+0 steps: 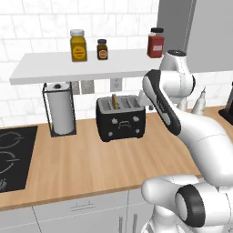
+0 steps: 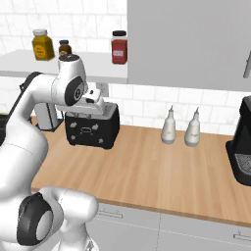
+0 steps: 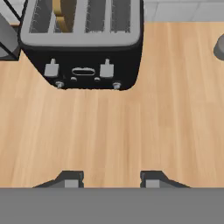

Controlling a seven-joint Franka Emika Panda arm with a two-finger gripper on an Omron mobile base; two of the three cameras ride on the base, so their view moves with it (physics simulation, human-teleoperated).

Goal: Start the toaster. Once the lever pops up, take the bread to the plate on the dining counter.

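Note:
The black four-slot toaster [image 1: 120, 119] [image 2: 92, 129] [image 3: 83, 48] stands on the wood worktop against the tiled wall. A tan slice of bread [image 1: 115, 101] [image 3: 64, 15] sticks up out of its second slot from the left. Two small white levers [image 3: 51, 68] sit high on its front. My gripper [image 3: 109, 179] hovers over bare wood in front of the toaster, pointing down, open with nothing between its fingers. In the right base view my hand [image 2: 93, 102] hangs just above the toaster's top. The plate and the dining counter are out of view.
A paper towel holder [image 1: 60, 109] stands left of the toaster, under a white shelf [image 1: 82, 63] with jars. Two pale bottles [image 2: 169, 126] and a black coffee machine [image 2: 242, 147] are to the right. A black cooktop [image 1: 11, 157] lies at the far left.

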